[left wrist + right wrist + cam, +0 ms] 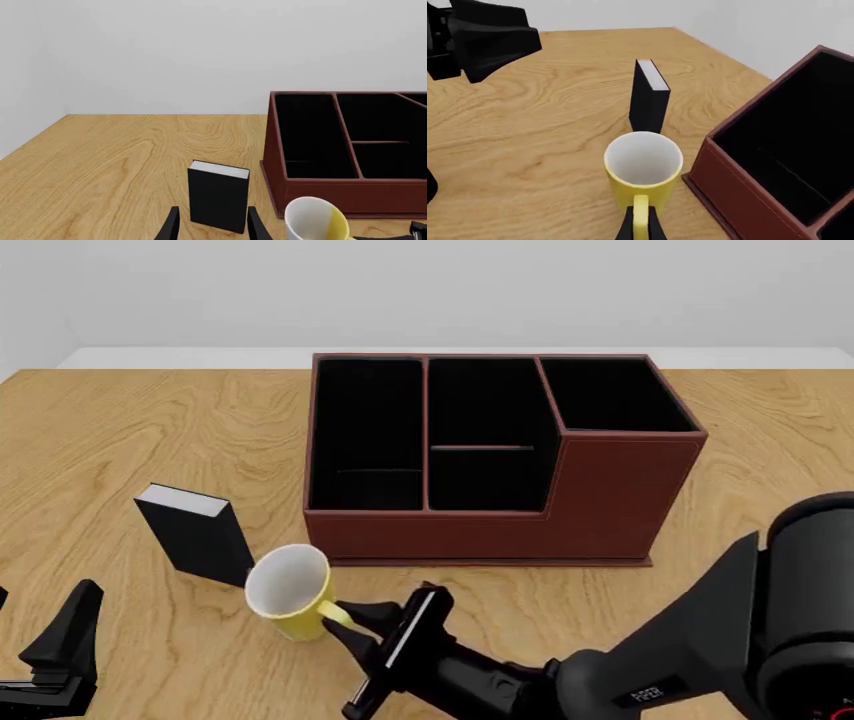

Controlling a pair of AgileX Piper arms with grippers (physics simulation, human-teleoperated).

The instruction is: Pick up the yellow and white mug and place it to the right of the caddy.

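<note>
Your right tool (pixel 350 625) is clamped on the yellow and white mug (pixel 290 592) handle, at 7 o'clock off the caddy (pixel 494 455). A black box (pixel 195 530) stands at the mug's 10 o'clock. Your left tool (pixel 212 227) sits parted and empty; bare table (pixel 747 490) lies at the caddy's 3 o'clock.

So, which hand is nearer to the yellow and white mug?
The right hand: its fingers close on the handle of the yellow and white mug. The left hand is apart from it, low at the table's left, beyond the black box.
</note>
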